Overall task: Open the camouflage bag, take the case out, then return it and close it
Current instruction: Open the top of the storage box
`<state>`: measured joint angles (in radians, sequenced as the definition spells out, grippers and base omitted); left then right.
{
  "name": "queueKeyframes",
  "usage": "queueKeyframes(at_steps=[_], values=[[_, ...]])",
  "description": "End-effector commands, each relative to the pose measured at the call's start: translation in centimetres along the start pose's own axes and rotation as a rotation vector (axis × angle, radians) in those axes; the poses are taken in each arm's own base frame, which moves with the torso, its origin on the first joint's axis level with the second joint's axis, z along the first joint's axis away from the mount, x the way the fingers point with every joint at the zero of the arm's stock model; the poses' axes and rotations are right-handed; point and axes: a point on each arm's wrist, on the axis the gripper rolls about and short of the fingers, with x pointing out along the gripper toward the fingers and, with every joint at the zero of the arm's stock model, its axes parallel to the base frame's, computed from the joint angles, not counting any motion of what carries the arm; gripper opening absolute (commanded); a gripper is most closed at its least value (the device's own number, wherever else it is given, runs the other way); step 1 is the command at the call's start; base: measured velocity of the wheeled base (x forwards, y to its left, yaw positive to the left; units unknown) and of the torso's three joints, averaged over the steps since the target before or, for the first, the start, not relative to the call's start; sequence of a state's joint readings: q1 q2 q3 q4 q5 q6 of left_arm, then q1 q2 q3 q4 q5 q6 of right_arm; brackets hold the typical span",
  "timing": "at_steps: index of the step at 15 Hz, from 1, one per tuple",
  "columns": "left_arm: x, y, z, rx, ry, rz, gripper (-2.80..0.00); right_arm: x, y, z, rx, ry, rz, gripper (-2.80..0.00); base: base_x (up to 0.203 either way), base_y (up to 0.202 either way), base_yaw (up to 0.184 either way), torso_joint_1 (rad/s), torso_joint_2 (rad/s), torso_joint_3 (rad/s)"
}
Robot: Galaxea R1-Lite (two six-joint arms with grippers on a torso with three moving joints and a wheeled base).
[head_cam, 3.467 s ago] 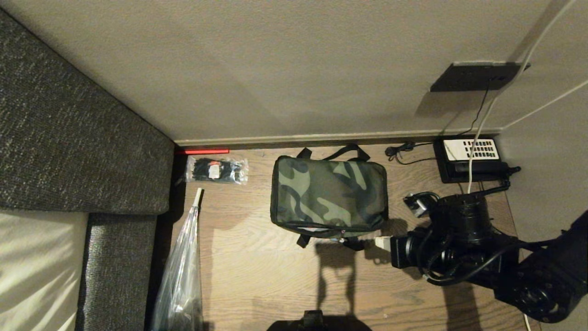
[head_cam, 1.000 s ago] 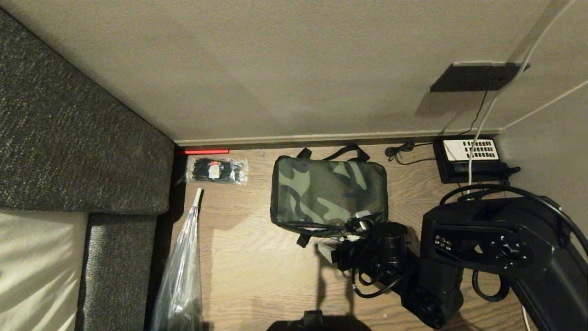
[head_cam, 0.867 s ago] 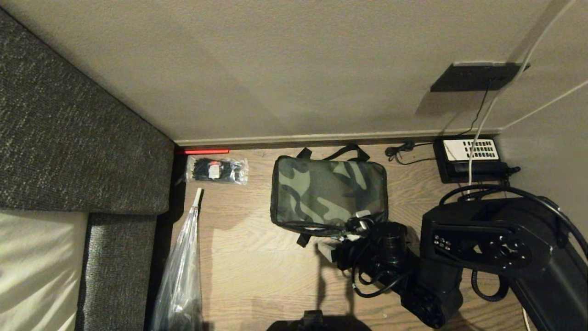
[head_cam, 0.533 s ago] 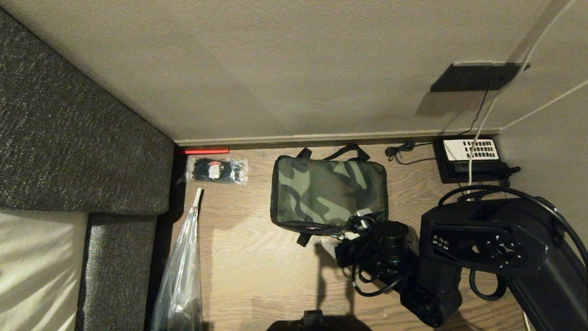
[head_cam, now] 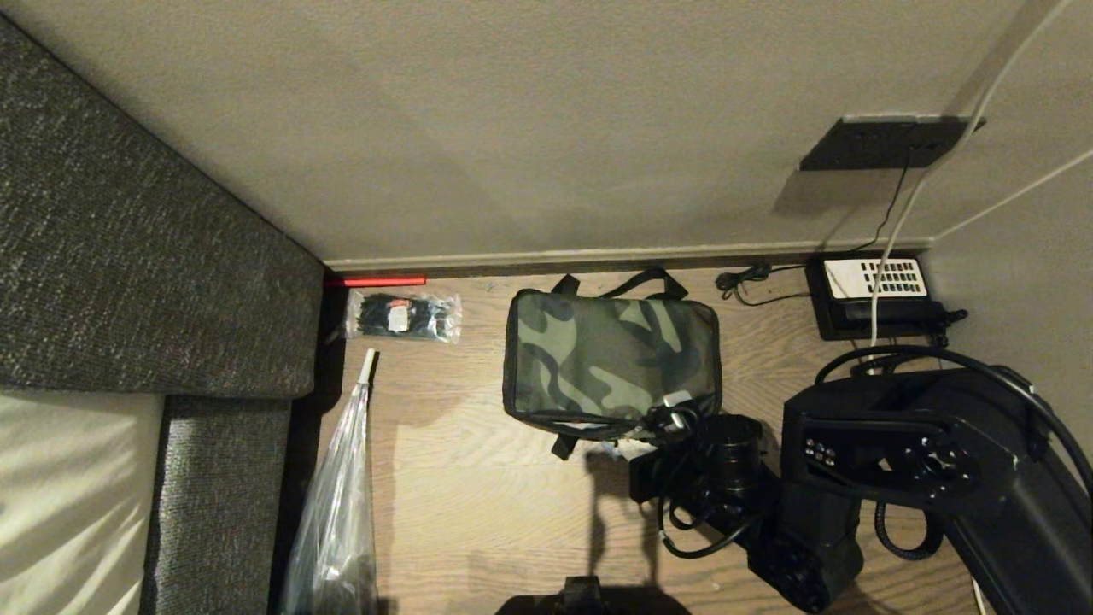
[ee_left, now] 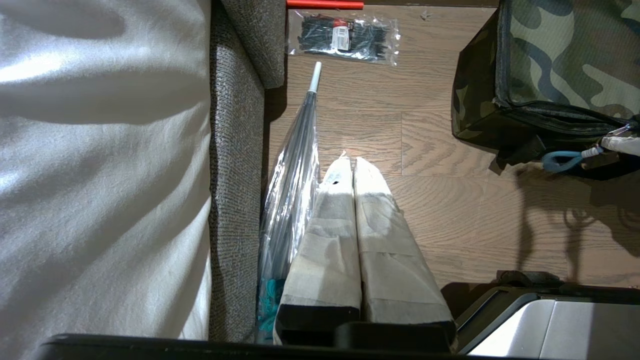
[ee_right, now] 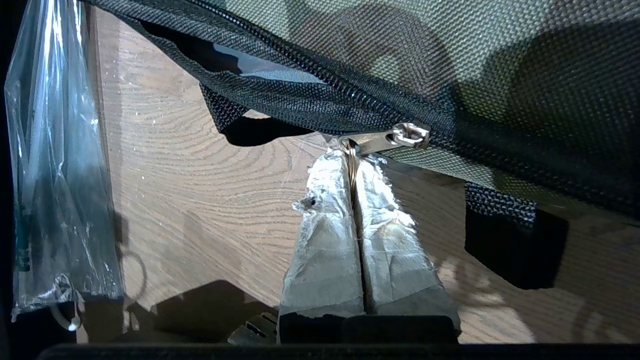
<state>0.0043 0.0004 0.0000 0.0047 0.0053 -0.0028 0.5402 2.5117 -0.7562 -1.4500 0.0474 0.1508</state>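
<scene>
Right wrist view: we see right hand [ee_right: 352,160] pinching zipper ring [ee_right: 351,150].
Bag: camouflage bag [head_cam: 610,354] soft; we pull toward 9 o'clock.

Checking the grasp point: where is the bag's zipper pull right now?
In the right wrist view the zipper pull hangs at the camouflage bag's near edge, its ring pinched in the shut right gripper; in the head view that is just right of the middle of the bag's near edge.
</scene>
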Motion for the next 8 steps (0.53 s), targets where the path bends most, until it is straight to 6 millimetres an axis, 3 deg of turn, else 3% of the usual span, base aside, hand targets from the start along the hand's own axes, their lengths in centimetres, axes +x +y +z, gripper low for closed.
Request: queueKeyframes(at_steps=[1, 8], values=[[0.0, 0.0, -0.1, 0.000, 0.001, 0.001, -2.80, -0.3, -0.1, 0.3, -0.018, -0.007, -0.002, -2.80, 0.000, 0.000, 0.000, 0.000, 0.00, 0.000], [0.0, 0.0, -0.1, 0.000, 0.002, 0.001, -2.80, -1.3, -1.9, 1.2, -0.064, -0.015, -0.025, -2.80, 0.000, 0.000, 0.000, 0.000, 0.00, 0.000]])
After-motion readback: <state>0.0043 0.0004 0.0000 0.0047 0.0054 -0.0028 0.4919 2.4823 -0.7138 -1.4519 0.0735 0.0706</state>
